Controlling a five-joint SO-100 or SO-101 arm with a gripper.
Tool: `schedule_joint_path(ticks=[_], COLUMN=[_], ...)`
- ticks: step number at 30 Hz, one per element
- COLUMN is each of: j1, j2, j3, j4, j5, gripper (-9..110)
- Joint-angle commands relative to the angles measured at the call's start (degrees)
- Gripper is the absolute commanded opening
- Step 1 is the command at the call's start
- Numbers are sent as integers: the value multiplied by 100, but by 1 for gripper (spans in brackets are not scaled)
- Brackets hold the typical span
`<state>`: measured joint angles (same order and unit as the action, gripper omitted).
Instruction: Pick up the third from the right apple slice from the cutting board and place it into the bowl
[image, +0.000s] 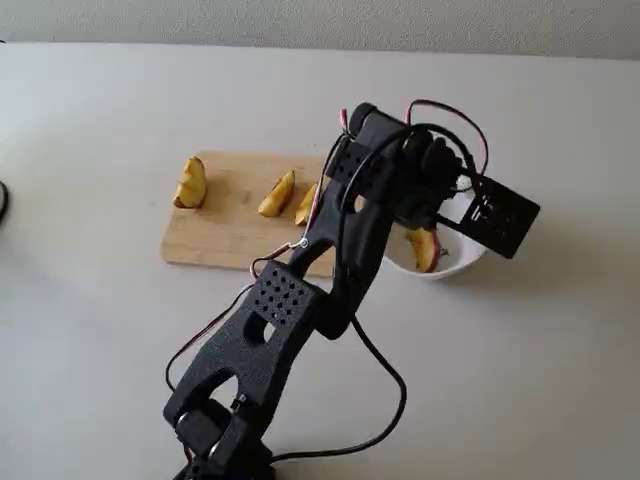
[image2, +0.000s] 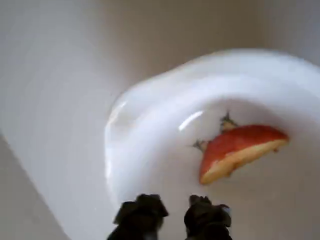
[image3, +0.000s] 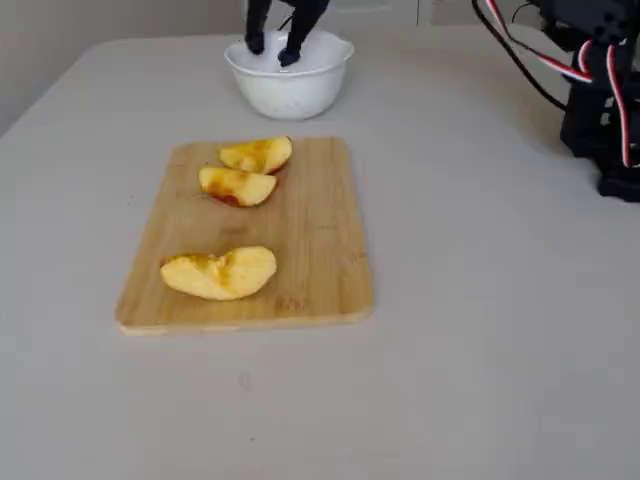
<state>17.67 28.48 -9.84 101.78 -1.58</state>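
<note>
Down in the wrist view, the bowl (image2: 150, 130) fills most of the picture, white and glossy, its rim curving from the left side up across the top, a bright streak of glare on the inner wall. Inside it lies the apple slice (image2: 239, 151), red skin facing up, pale yellow flesh along its lower edge, tilted from lower left to upper right. Just beside its upper left end, thin dark scribble marks show on the bowl's bottom. At the lower edge the gripper (image2: 174, 212) pokes in, two black fingertips (image2: 141, 212) with a small gap between them, holding nothing, apart from the slice. The picture is soft and slightly blurred.
</note>
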Motion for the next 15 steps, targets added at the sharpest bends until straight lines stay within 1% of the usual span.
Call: schedule_joint_path(ticks=[1,4,6,11,15], j1=[-387,-659,-861,-1512,-2232], j2=[1723,2716,3560,5871,7541], j3=[-167,-97,308,2057,3472], j4=[229,229,229,211,193], j5=[-158,-237,-255,-246,-167], gripper=[0,0,0,0,0])
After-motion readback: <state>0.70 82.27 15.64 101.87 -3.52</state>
